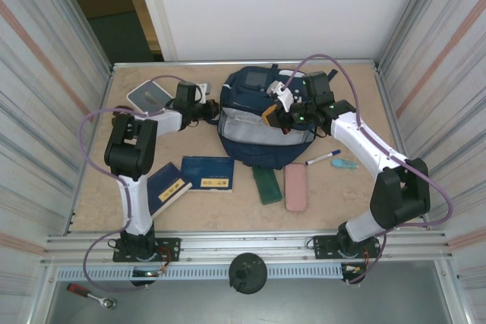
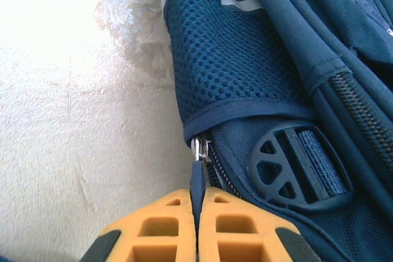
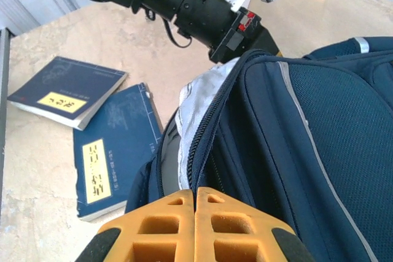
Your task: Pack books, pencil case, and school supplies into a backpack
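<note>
Left gripper: your orange fingers are pressed together on the zipper pull at the side of the backpack. It sits just below a mesh pocket and beside a black buckle.
Right gripper: your fingers are closed flush at the rim of the bag's open main compartment. You cannot tell whether any fabric is caught between them.
Backpack position: it lies on the far half of the table, between your two grippers. Its mouth gapes toward the arm bases, with pale lining showing.
Books: both are outside the bag, on the table by your left arm. One lies flat, and the other lies just beside it at an angle.
Pencil case: pink, on the table in front of the backpack.
Marker: white with a blue cap, on the table to the right of the backpack, near your right arm.
</note>
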Controlling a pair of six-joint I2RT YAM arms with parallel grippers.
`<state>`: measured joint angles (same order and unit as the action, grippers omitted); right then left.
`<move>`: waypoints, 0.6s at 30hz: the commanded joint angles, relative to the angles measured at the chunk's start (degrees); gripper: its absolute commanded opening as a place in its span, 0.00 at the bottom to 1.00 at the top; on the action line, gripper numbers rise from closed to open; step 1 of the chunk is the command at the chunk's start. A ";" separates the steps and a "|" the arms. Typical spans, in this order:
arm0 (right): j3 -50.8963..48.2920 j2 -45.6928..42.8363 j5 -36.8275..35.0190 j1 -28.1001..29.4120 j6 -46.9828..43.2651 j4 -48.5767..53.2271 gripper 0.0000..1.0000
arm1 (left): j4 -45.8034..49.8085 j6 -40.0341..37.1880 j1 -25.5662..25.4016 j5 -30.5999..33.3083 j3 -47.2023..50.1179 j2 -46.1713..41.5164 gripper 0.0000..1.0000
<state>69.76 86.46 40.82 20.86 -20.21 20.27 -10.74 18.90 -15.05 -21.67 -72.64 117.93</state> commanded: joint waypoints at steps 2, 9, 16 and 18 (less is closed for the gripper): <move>2.53 -0.64 2.78 -0.64 -1.75 1.25 0.00 | -2.39 1.11 0.46 -0.14 -1.89 1.34 0.01; 2.05 -0.95 3.63 -0.80 -1.59 1.05 0.00 | -1.93 -0.96 0.88 -0.39 -2.92 1.78 0.03; 3.92 0.51 6.66 -0.73 0.01 -1.23 0.00 | -1.39 0.00 1.13 -0.68 -6.52 6.26 0.03; 5.06 1.41 6.82 -0.54 0.08 -0.99 0.00 | -1.21 0.33 1.08 -1.05 -7.38 6.70 0.04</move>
<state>70.96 87.90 42.63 20.53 -20.36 20.99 -10.98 19.18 -14.94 -23.29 -77.62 123.26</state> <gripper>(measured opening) 0.054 0.057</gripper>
